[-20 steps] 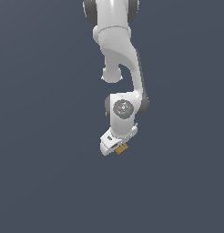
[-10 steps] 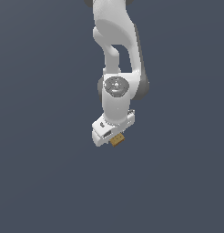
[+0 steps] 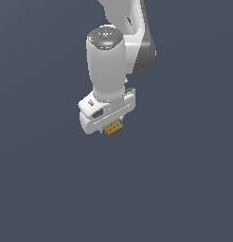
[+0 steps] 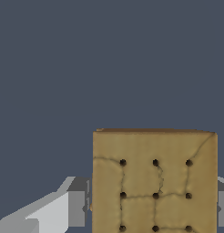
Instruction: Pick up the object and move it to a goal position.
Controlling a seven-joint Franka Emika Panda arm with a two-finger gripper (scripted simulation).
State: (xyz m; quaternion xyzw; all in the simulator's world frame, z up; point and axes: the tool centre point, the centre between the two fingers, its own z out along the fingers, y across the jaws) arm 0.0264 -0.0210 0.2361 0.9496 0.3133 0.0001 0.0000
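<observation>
Tool (image 3: 110, 124) clamped on dotted tan block (image 3: 113, 128), held mid-air.

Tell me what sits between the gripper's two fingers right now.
The tan block sits there, with a gray finger against each side of it. The wrist view shows this best; in the exterior view the block pokes out under the gripper.

Plain slate-grey ground (image 3: 184, 189), even in tone across the whole exterior view; same ground (image 4: 63, 54) filling the wrist view behind the foreground. Floor, tabletop or mere backdrop: cannot be told. Seen against it near the middle of the exterior view: the tan block (image 3: 113, 128), dotted on its face, clamped in the white gripper (image 3: 112, 125). Whether the block touches the ground: not to be judged from either view.
</observation>
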